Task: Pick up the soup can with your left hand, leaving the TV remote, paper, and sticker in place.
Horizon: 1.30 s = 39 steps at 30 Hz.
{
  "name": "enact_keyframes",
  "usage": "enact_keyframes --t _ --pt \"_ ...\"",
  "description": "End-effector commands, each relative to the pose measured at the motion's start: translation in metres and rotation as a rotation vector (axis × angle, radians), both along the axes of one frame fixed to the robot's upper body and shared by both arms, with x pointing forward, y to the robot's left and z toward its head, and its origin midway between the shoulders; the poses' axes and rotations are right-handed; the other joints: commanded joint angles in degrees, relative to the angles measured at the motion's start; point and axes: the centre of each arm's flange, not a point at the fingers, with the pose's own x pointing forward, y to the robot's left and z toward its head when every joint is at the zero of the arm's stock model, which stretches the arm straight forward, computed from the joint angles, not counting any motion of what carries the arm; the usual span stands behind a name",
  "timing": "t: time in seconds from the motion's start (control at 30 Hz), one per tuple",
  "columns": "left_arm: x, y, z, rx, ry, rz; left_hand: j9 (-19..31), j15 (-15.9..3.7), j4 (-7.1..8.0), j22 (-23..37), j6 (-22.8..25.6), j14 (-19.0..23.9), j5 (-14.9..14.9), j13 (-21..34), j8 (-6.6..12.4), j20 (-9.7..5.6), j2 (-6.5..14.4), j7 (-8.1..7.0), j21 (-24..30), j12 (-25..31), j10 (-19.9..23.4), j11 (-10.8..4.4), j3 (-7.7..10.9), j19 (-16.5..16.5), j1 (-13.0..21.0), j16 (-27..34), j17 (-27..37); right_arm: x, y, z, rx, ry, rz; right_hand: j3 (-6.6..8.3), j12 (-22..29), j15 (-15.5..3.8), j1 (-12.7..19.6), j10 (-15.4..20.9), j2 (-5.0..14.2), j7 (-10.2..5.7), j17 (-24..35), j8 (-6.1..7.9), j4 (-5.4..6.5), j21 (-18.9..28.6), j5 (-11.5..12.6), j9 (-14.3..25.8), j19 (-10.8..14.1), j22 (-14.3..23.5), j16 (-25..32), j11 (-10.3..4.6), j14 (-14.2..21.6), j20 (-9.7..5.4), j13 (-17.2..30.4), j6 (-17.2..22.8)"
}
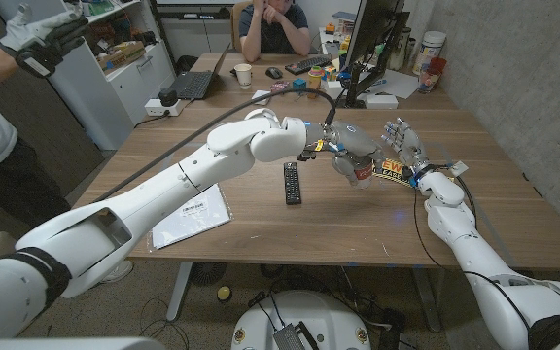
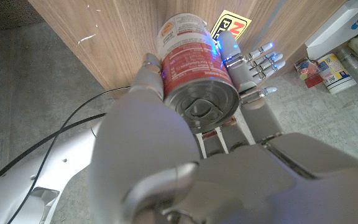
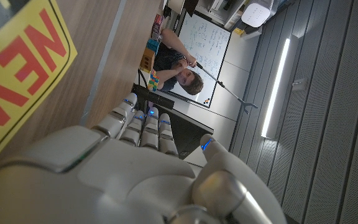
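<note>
Beside the TV remote (image 1: 292, 183), on its right-hand side in the head view: left hand (image 1: 350, 156), at the end of a left arm (image 1: 192, 175) stretched long across the tabletop (image 1: 261, 226) from the lower left corner.

Soup can (image 1: 362, 172): red-and-white label, held in the left hand. In the left wrist view the soup can (image 2: 194, 68) lies along the palm, its metal end facing the camera, with the fingers (image 2: 151, 71) wrapped around its side; it is held clear of the tabletop.

Sticker (image 1: 389, 173): yellow with dark and red lettering, lying on the tabletop just beyond the can from the remote; also seen past the can in the left wrist view (image 2: 230, 28) and large in the right wrist view (image 3: 17, 68).

Right hand (image 1: 404, 146): standing above the sticker, further from the remote than the can, fingers (image 1: 397, 131) apart and pointing up, holding nothing. The right wrist view shows its fingers (image 3: 143, 127) side by side, extended.

Paper (image 1: 191, 216): white sheet, well away from the remote on its other side, near the front edge under the left arm.

Person (image 1: 275, 24): seated behind the tabletop, far beyond the remote.
</note>
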Motion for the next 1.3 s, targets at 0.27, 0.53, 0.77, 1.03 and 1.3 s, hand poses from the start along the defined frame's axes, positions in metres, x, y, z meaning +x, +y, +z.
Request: enact_keyframes --t 0.27,0.53,0.77,1.03,1.3 --pt "-0.020 0.000 0.023 -0.050 -0.044 -0.033 0.16 -8.03 0.71 0.21 7.84 0.94 0.46 0.18 -0.46 -3.30 7.54 7.11 0.44 -0.05 0.93 0.08 0.28 1.81 6.67 -0.31 0.34 -0.001 -0.002 0.002 -0.002 -0.010 0.002 -0.12 0.33 -0.01 0.70 0.69 1.34 0.03 0.09 0.21 -0.02 0.21 0.32 0.13 0.57 0.14 0.49 0.24 0.80 -0.34 0.28 0.68" --pt "-0.030 0.002 0.029 -0.068 -0.061 -0.039 0.18 -8.16 0.78 0.21 8.06 1.40 0.45 0.18 -0.59 -3.24 7.64 7.19 0.58 -0.12 1.24 0.11 0.29 1.77 6.53 -0.35 0.37 -0.003 -0.002 0.003 -0.004 -0.014 0.005 -0.12 0.34 -0.03 0.72 0.80 1.34 0.05 0.09 0.22 -0.03 0.20 0.33 0.13 0.60 0.14 0.50 0.23 0.96 -0.33 0.28 0.78" --pt "-0.036 0.003 0.031 -0.075 -0.071 -0.042 0.19 -8.23 0.82 0.20 8.28 1.71 0.45 0.18 -0.67 -3.20 7.71 7.17 0.77 -0.06 1.86 -0.02 0.30 1.89 6.42 -0.42 0.39 -0.006 -0.003 0.003 -0.005 -0.018 0.004 -0.13 0.37 -0.06 0.74 0.96 1.34 0.07 0.10 0.23 -0.04 0.19 0.33 0.13 0.65 0.14 0.48 0.24 1.02 -0.32 0.29 0.88" --pt "-0.043 0.004 0.035 -0.088 -0.084 -0.049 0.21 -8.24 0.95 0.21 8.39 1.96 0.45 0.18 -0.76 -3.08 7.90 7.14 0.86 -0.06 2.25 0.06 0.34 1.80 6.24 -0.48 0.42 -0.009 -0.002 0.002 -0.006 -0.021 0.005 -0.14 0.34 -0.02 0.76 1.02 1.36 0.09 0.10 0.25 -0.04 0.21 0.34 0.14 0.78 0.14 0.47 0.23 1.17 -0.41 0.29 1.02" --pt "-0.048 0.007 0.035 -0.095 -0.092 -0.049 0.23 -8.18 1.22 0.21 8.53 2.12 0.44 0.19 -0.85 -2.95 8.20 7.28 1.02 -0.14 2.52 0.06 0.36 1.82 5.87 -0.58 0.45 -0.013 -0.002 0.003 -0.006 -0.026 0.002 -0.15 0.40 -0.05 0.78 1.25 1.37 0.12 0.10 0.29 -0.04 0.22 0.35 0.14 0.89 0.13 0.49 0.18 1.33 -0.42 0.29 1.20"
